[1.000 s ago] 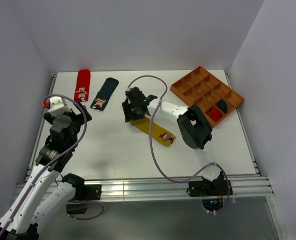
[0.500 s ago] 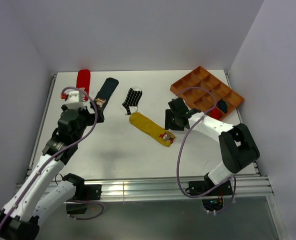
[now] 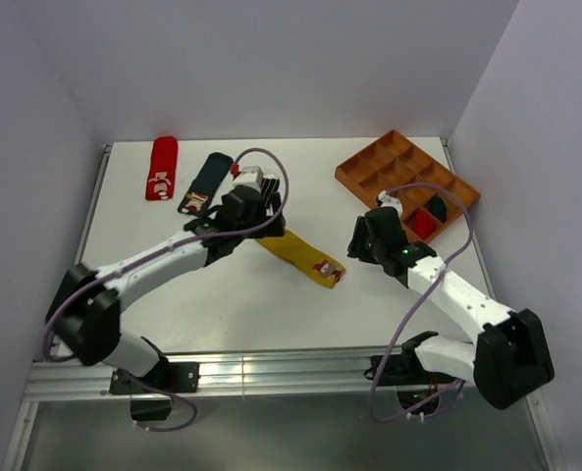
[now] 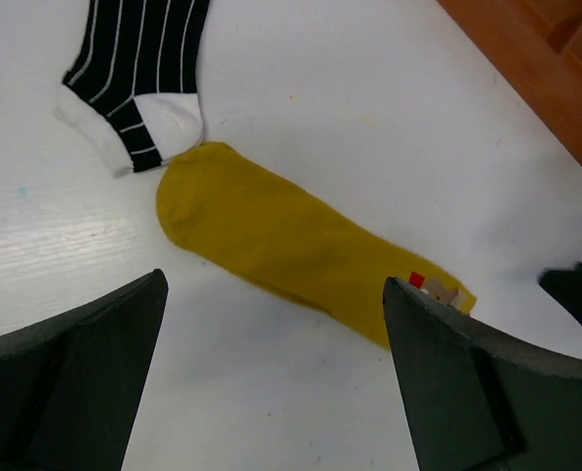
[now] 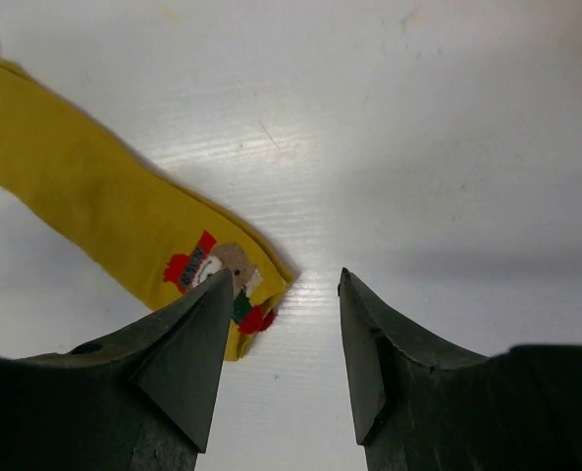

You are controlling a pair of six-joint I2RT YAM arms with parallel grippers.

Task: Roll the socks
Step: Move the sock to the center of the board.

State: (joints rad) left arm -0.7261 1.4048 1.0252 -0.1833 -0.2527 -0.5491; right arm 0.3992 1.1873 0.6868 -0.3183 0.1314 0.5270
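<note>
Step in hand, by my read: start of the roll on the yellow sock [image 4: 291, 245]. Both arms are set at it, and neither has fabric. L gripper [image 4: 273, 283] hangs over the sock's toe end w/ fingers spread wide, nothing btwn them. R gripper [image 5: 286, 280] sits low at the cuff end, fingers part open and empty, both tips just right of the cuff.

Next move, as I judge it: one gripper must pinch an end and turn it over onto the sock. The cuff by R looks nearest. The other should pin the body so it doesn't slide on the smooth table [image 3: 222, 294]. The fabric is thin and flat, so the fingers prob. need to come right down to the surface to catch an edge.

The sock lies flat and straight, diagonal across mid-table, no folds. Its rounded toe is at far left. The cuff is at near right w/ a small red/tan/green patch. The toe touches the white end of the striped sock [image 4: 138, 78], which the L arm hides in the top view.

The red sock [image 3: 161, 167] and navy sock [image 3: 204, 182] lie flat at far left, well apart from the yellow one. The tray [image 3: 369, 165] at far right holds a red bundle [image 3: 423, 226] and a navy bundle [image 3: 436, 207] in adjoining compartments. These are prob. socks already rolled, so approx 2 of 6 done, but they are too small to be sure.
</note>
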